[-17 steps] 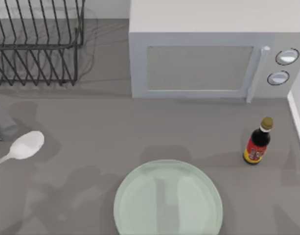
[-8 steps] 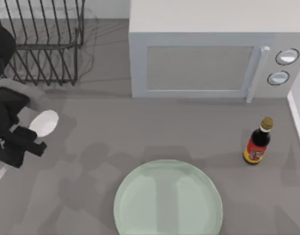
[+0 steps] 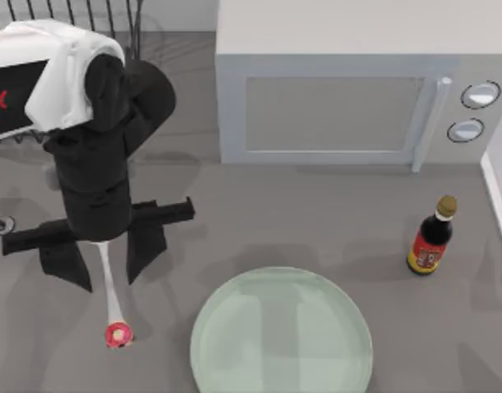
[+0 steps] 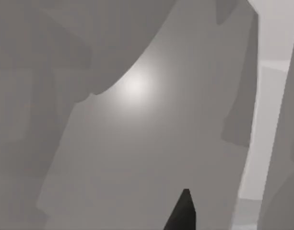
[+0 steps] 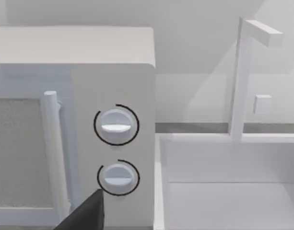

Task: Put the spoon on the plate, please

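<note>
Seen from above, the grey table is flat and dull. A big round plate of pale green glass lies near the front edge, shiny and flat. Left of it hangs the left arm's black gripper, its two pointed black fingers spread apart. Between them runs the slim white handle of the glossy white spoon. The handle is long and thin and points toward the front of the table, ending in a small round pink-red knob that sits left of the plate, apart from its rim. The spoon's bowl is hidden under the black wrist, so its long line runs from back to front. The handle sits in the gap between the fingers, but you cannot tell from up here if they press on it. At the back stands a boxy white microwave oven with two round dials, and a black wire dish rack peeks out behind the arm. A small dark sauce bottle with a red label and tan cap stands upright at the right.

From the left wrist, there is smooth grey table with soft shadows and one dark finger tip.

From the right wrist, the microwave's dials show close up beside a white sink with a thin tap, and a dark finger of the right gripper.
</note>
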### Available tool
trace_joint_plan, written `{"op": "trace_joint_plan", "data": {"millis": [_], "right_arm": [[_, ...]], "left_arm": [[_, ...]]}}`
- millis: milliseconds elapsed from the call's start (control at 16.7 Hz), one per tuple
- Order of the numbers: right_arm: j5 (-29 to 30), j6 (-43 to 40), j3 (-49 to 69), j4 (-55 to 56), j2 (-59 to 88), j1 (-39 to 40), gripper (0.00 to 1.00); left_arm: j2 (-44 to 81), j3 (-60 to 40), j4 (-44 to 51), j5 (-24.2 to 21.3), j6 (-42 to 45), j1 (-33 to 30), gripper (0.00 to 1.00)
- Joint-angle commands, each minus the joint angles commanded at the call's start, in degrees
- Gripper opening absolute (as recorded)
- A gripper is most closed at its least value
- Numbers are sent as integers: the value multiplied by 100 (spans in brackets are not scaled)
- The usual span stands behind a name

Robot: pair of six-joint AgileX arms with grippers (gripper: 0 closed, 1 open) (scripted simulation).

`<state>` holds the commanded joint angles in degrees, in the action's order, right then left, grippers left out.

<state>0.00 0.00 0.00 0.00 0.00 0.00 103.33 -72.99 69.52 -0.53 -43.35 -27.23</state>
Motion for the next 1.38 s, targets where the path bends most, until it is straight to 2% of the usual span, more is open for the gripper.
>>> {"op": "trace_joint_plan", "data": {"millis": [420,720,900,1020,1380], "right_arm": [[0,0,0,0,0,0,100],[0,0,0,0,0,0,100],[0,0,0,0,0,0,100],[0,0,0,0,0,0,100],[0,0,0,0,0,0,100]], "left_arm": [[774,-567,-94,-30,-5638,-1535,0],[904,-855,-396,40,-8552,-2361,0],[870,-949,-585,102,-9604,-2683,0],[838,-978,-672,134,-9998,-2804,0],[824,-988,-707,148,-10151,-2849,0]]}}
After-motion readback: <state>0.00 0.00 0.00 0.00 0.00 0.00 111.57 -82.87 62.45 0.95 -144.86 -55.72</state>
